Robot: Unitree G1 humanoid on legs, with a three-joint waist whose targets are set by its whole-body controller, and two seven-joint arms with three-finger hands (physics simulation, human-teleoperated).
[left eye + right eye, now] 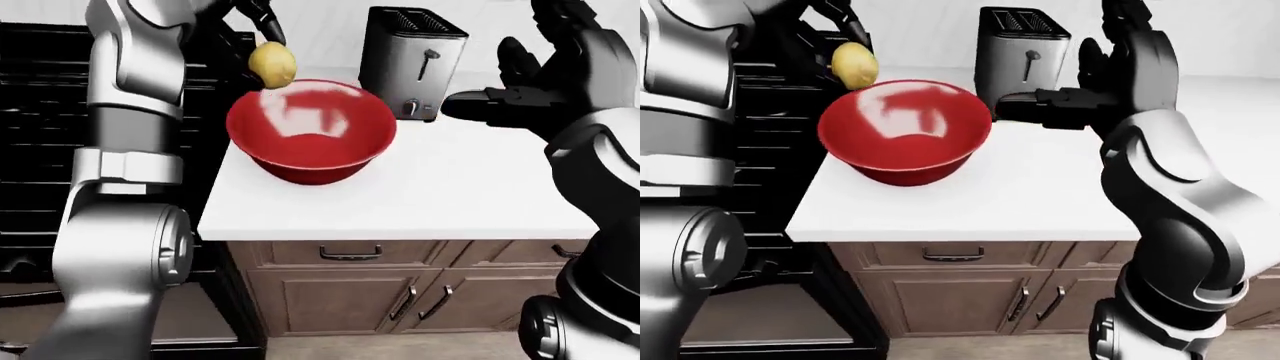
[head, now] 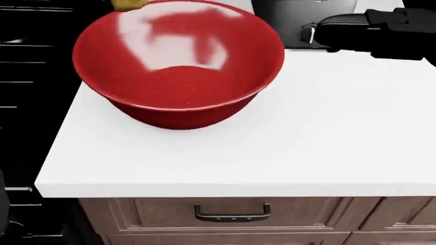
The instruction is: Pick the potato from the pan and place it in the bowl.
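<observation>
Yellow oval potato: held by the dark fingers of the left robot hand, raised just above the upper-left rim of the glossy red round bowl. Bowl: on white tabletop, beside black stove. Right robot hand: fingers spread wide, empty, near silver metal toaster.

- We see a steel toaster standing upright on the white counter.
- We see a black stove adjoining the counter's left edge.
- We see wooden drawers with dark handles below.
</observation>
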